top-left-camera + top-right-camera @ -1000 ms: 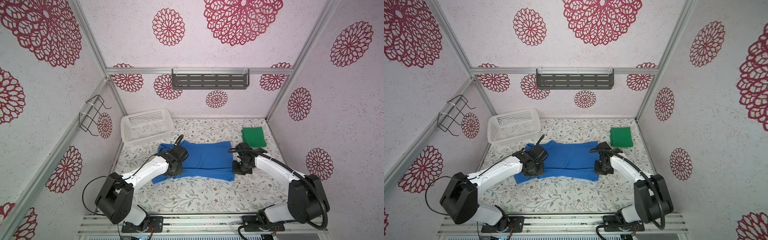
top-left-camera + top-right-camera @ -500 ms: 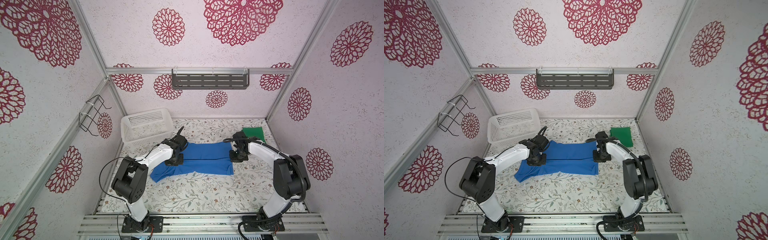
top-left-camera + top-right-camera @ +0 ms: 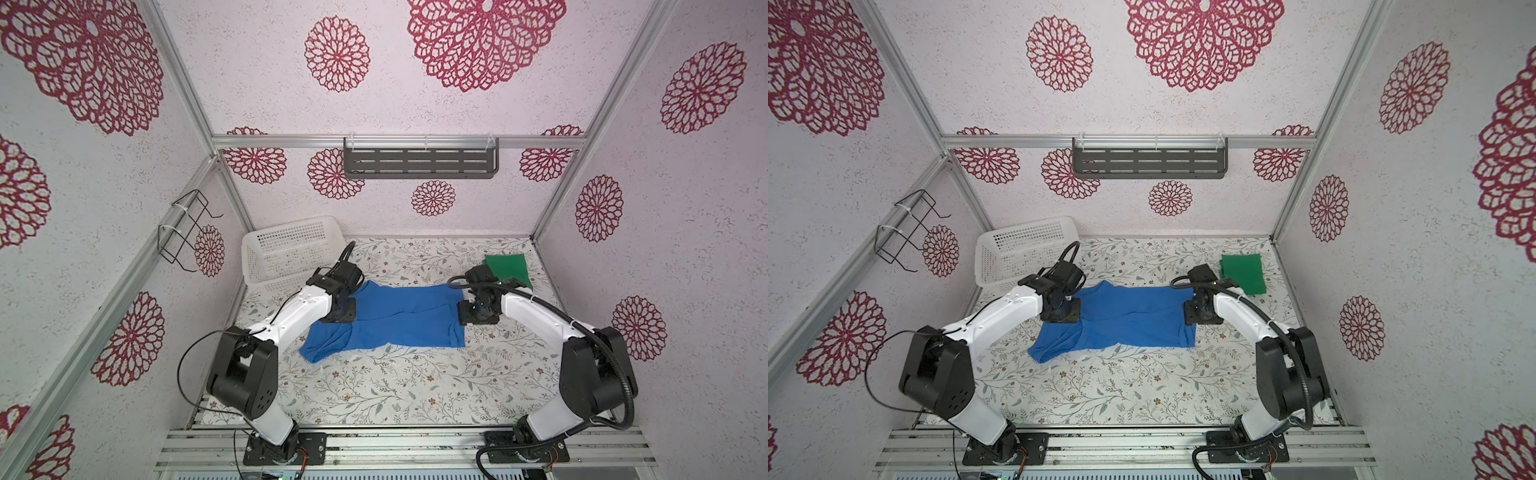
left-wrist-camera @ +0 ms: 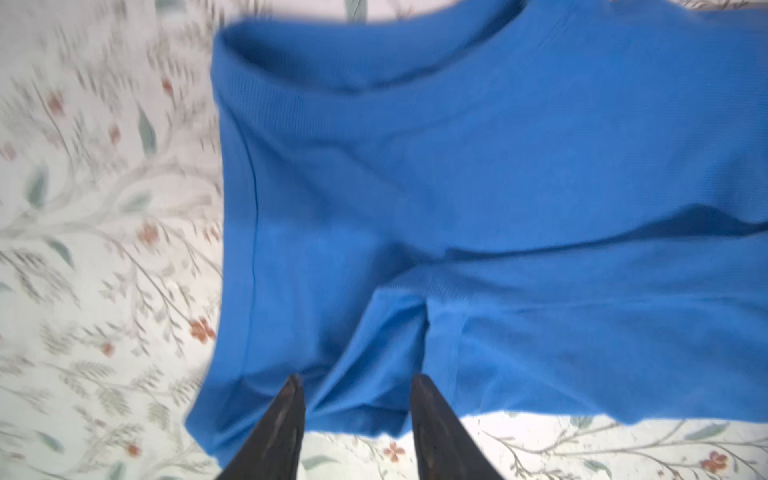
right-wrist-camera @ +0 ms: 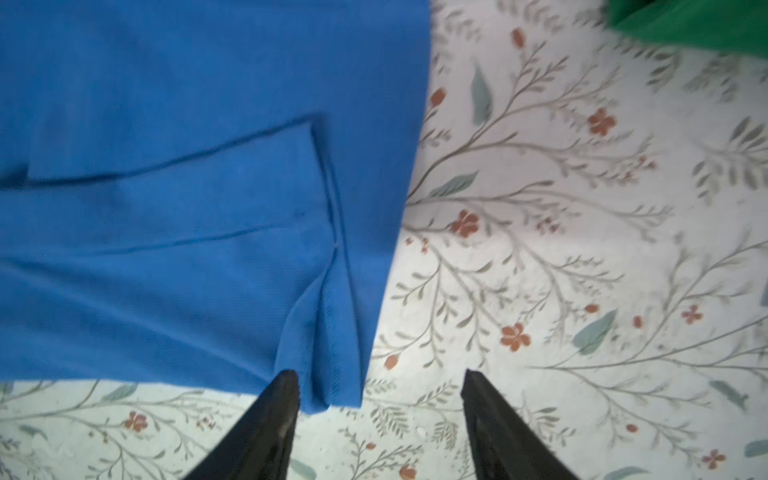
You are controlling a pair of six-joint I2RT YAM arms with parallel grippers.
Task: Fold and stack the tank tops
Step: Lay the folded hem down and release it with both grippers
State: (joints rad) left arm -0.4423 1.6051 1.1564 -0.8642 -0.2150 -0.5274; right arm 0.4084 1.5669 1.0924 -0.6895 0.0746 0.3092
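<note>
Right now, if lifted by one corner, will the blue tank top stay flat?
Probably not: the blue tank top shows creases and raised ridges, so it seems floppy. It looks thin and light; a push would likely bunch it.

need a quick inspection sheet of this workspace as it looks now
surface: floral-print table, flat, no spills seen
job's things: blue tank top lying partly folded mid-table, left end rumpled; green tank top folded at the back right, apart from the blue one
clutter: white basket at back left
grippers: left gripper open over the blue top's left end; right gripper open at its right edge
cables: black cable looping off the left arm; black hose on the right arm
surroundings: grey slotted shelf on back wall; wire rack on left wall
</note>
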